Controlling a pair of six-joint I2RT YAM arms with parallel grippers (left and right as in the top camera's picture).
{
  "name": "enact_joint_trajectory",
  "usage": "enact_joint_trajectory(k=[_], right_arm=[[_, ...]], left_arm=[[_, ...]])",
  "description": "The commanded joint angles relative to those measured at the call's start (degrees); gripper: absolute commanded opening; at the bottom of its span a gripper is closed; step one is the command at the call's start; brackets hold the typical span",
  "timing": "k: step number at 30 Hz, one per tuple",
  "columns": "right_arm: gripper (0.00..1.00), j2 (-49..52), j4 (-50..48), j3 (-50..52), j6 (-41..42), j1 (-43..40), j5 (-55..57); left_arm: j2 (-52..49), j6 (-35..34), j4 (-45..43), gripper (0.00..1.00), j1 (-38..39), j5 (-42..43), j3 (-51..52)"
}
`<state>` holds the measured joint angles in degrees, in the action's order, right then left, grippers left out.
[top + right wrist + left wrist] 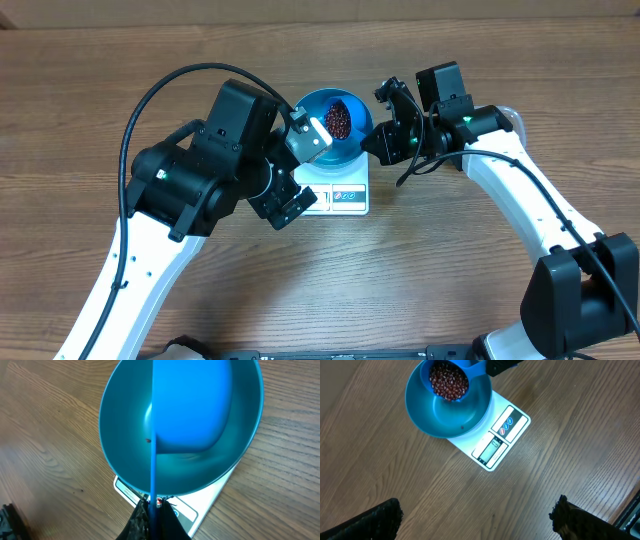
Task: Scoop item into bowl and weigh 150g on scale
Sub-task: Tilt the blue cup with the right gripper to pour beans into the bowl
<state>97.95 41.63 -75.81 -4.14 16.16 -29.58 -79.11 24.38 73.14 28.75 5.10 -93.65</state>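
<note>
While above one bowl [470,415] on one scale [501,435], one scoop [476,368] of beans [449,382].

We read no legible text or number. The scale [495,440] bears three round buttons [506,426], two blue, one red; its display window [490,450] shows no readable figure.
</note>
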Motion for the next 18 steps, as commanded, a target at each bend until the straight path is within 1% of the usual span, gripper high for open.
enact_joint_trajectory(k=[1,18], right_arm=[[0.04,-1.29,-0.57,-1.95,-2.03,0.28,0.07],[0.04,-1.29,1.05,-1.95,-7.41,0.28,3.02]], left_arm=[[0.37,0.00,0.09,1.00,-0.24,-0.20,-1.11],[0.37,0.00,0.09,0.99,-0.24,-0.20,-1.11]])
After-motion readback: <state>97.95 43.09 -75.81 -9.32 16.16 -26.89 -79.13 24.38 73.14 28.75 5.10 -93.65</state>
